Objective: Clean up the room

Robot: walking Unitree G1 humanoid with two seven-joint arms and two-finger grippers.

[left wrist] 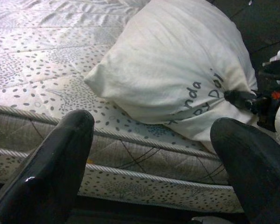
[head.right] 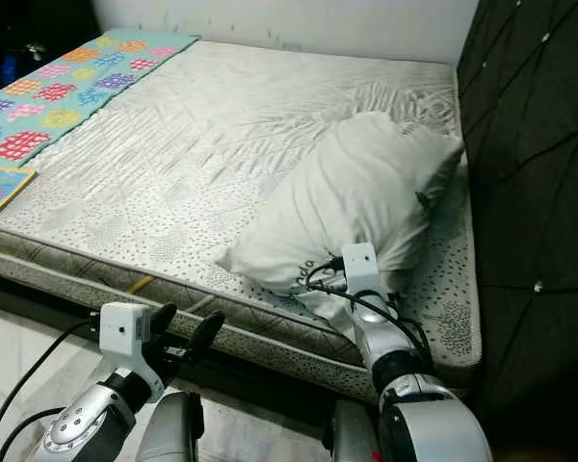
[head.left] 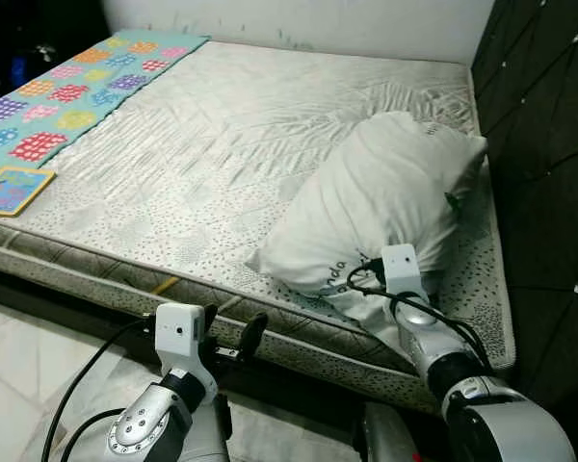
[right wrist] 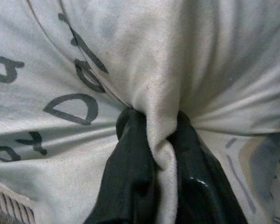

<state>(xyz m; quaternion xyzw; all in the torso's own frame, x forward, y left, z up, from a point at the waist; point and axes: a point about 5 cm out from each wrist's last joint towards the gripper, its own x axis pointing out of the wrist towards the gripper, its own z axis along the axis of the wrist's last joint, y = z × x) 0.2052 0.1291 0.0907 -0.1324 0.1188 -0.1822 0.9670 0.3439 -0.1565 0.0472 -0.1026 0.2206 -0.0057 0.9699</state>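
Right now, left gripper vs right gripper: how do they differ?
The left gripper is open, fingers spread and holding nothing; the right gripper is shut, pinching a fold of the white pillow. The left hovers off the mattress edge, short of the bed; the right reaches over it to the pillow's near end. Both have black fingers.

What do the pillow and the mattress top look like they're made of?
Pillow: soft matte woven fabric, likely cotton; it bunches into folds between the right gripper fingers. Mattress: quilted, slightly shiny textile with a printed speckle pattern and corded edge piping.
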